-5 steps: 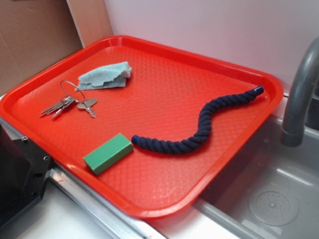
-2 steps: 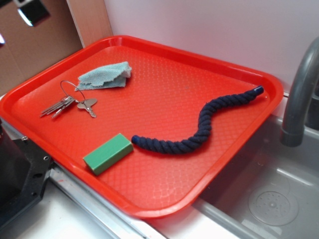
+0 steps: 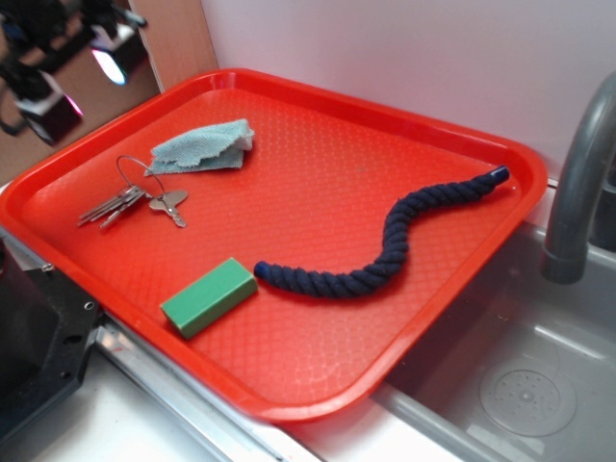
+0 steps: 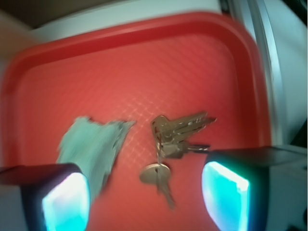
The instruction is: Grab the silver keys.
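The silver keys (image 3: 135,200) lie on a thin wire ring at the left of the red tray (image 3: 318,144). In the wrist view the silver keys (image 4: 175,137) lie on the tray just ahead of my fingers, one key pointing back between them. My gripper (image 3: 82,72) hangs at the top left of the exterior view, above and behind the keys, apart from them. It is open and empty; its glowing pads (image 4: 224,195) stand wide apart, with the gripper (image 4: 144,202) centred low in the wrist view.
A teal cloth (image 3: 202,146) lies just behind the keys, and shows left of them in the wrist view (image 4: 94,149). A green block (image 3: 208,296) and a dark blue rope (image 3: 385,245) lie further right. A grey faucet (image 3: 577,183) and sink stand at the right.
My gripper has come into the exterior view from the top left and moved down and to the right toward the tray. The keys and other objects have not moved.
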You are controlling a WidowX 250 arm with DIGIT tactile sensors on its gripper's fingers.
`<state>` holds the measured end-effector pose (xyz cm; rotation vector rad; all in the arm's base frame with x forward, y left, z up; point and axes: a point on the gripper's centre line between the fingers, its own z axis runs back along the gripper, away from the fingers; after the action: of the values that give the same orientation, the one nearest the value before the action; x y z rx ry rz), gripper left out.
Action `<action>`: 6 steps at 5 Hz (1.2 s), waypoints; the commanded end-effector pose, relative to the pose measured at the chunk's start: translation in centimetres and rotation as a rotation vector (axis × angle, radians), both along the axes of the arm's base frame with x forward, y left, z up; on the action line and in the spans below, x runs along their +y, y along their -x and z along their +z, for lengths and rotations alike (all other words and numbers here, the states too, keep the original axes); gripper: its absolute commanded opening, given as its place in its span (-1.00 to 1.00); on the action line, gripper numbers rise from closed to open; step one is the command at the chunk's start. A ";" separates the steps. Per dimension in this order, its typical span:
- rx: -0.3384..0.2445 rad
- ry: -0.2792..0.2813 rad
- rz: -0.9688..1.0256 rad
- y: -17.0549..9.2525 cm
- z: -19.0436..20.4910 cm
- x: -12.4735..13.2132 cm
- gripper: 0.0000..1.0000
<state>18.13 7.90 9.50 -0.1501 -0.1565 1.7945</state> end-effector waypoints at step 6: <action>0.089 -0.019 -0.035 0.4 -6.4 -3.5 -1.00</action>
<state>18.05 4.19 2.69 -0.0356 -0.0746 1.7572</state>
